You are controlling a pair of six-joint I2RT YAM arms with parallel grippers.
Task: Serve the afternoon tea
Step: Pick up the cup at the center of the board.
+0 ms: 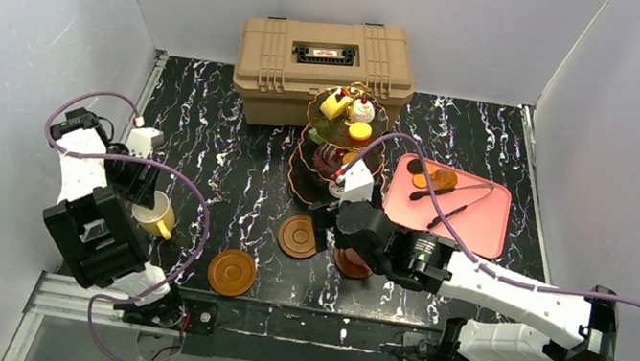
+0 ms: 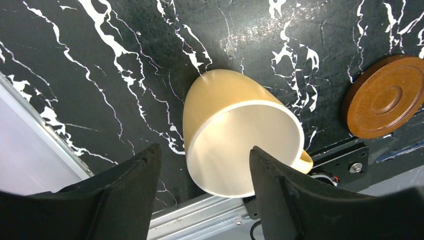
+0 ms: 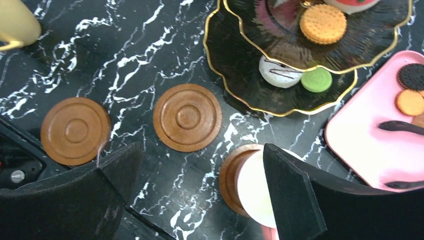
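Note:
A yellow cup [image 2: 240,145] stands on the black marble table near its front left edge. My left gripper [image 2: 205,150] straddles the cup's rim, open: one finger is over the cup's mouth, the other stays clear of its outer wall. A pink cup [image 3: 255,192] sits on a brown saucer [image 3: 230,175]. My right gripper [image 3: 200,150] hovers open above them, its right finger covering part of the cup. Two bare saucers [image 3: 187,117] [image 3: 75,131] lie to the left. The black gold-rimmed stand [image 1: 343,136] carries pastries, among them a green macaron [image 3: 316,80].
A tan toolbox [image 1: 325,60] stands at the back behind the stand. A pink tray [image 1: 475,220] with cookies and dark utensils lies right of the stand. A metal rail [image 2: 200,215] runs along the table's front edge.

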